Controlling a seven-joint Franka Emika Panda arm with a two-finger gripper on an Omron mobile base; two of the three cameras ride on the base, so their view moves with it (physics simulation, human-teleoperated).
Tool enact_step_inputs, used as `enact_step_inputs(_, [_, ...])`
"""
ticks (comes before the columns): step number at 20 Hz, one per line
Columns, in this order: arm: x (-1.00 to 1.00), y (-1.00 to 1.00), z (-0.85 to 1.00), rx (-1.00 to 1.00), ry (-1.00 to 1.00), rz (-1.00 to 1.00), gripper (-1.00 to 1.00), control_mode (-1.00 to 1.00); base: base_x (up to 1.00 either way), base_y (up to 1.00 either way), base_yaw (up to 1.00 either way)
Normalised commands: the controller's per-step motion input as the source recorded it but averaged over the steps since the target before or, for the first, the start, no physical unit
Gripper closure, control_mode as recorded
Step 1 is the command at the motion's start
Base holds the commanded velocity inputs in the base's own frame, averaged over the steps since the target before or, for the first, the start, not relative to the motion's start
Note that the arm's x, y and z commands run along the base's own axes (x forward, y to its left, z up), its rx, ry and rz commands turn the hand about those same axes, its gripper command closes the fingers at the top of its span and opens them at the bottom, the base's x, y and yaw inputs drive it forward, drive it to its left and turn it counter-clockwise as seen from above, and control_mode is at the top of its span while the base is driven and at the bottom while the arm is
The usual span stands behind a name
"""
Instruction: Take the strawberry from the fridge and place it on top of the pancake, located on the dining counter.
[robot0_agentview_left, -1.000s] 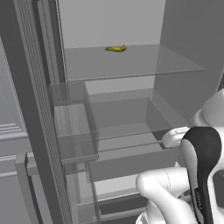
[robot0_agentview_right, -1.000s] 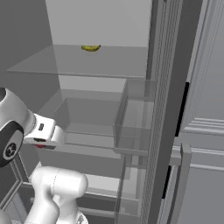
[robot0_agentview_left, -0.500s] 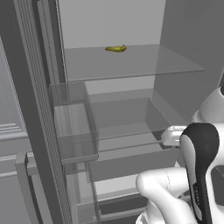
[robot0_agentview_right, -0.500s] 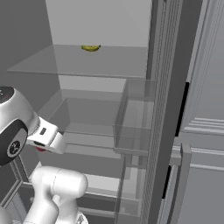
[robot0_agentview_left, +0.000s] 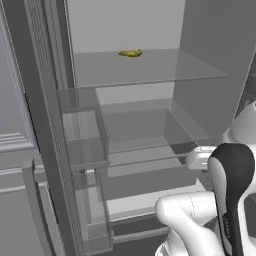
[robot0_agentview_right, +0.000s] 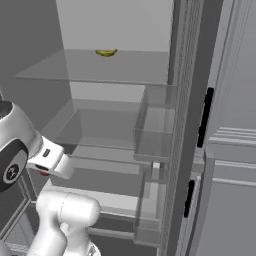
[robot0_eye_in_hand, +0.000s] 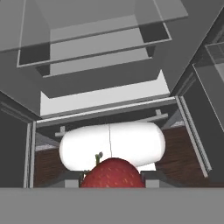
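Red strawberry (robot0_eye_in_hand: 113, 173) sits clamped between the fingers (robot0_eye_in_hand: 144, 175), fridge (robot0_agentview_left: 150, 100) open.

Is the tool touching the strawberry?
Touching. In the hand view the strawberry sits right at the tool, squeezed in its shut grip, with no gap around it.

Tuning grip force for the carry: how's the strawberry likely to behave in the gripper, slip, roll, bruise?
The strawberry is small and rounded, so it probably weighs little but could pivot or squirt out between the shut fingers. Its dimpled skin may give some friction. It is likely soft, so a hard squeeze could bruise it. On the pancake it might roll.
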Motion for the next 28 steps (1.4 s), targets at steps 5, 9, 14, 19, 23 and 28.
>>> enact_step_inputs(5, [0.0, 0.0, 0.0, 0.0, 0.0, 0.0, 1.0, 1.0, -0.99, 0.01, 0.0])
enact_step_inputs(9, [0.0, 0.0, 0.0, 0.0, 0.0, 0.0, 1.0, 1.0, -0.97, 0.1, 0.07])
enact_step_inputs(14, [0.0, 0.0, 0.0, 0.0, 0.0, 0.0, 1.0, 1.0, -1.0, 0.0, 0.21])
enact_step_inputs(19, [0.0, 0.0, 0.0, 0.0, 0.0, 0.0, 1.0, 1.0, -1.0, 0.13, 0.32])
enact_step_inputs(23, [0.0, 0.0, 0.0, 0.0, 0.0, 0.0, 1.0, 1.0, -0.89, 0.32, 0.6])
enact_step_inputs(28, [0.0, 0.0, 0.0, 0.0, 0.0, 0.0, 1.0, 1.0, -0.49, 0.17, 0.82])
